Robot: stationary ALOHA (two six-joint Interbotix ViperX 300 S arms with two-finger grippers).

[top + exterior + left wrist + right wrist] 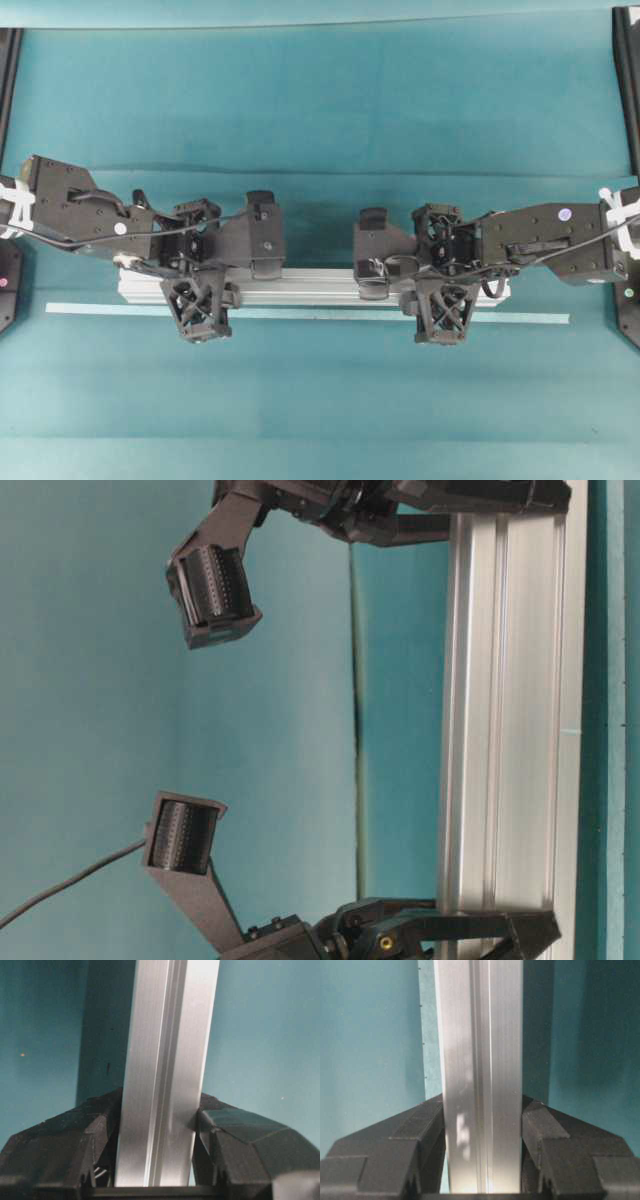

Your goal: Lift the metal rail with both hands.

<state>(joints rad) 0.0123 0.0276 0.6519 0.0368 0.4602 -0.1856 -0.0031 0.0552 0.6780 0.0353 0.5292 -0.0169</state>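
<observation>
Covering table: teal cloth (320, 110) | pale tape strip (520, 318) beside rail (300, 285)

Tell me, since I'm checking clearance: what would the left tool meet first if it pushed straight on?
The left tool already has the metal rail between its fingers; beyond that, probably the teal table, though depth is unclear.

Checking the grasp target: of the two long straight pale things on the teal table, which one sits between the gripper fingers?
The thick grooved silver-grey aluminium rail, clamped by both black grippers; the thin flat pale-teal tape strip lies untouched beside it.
</observation>
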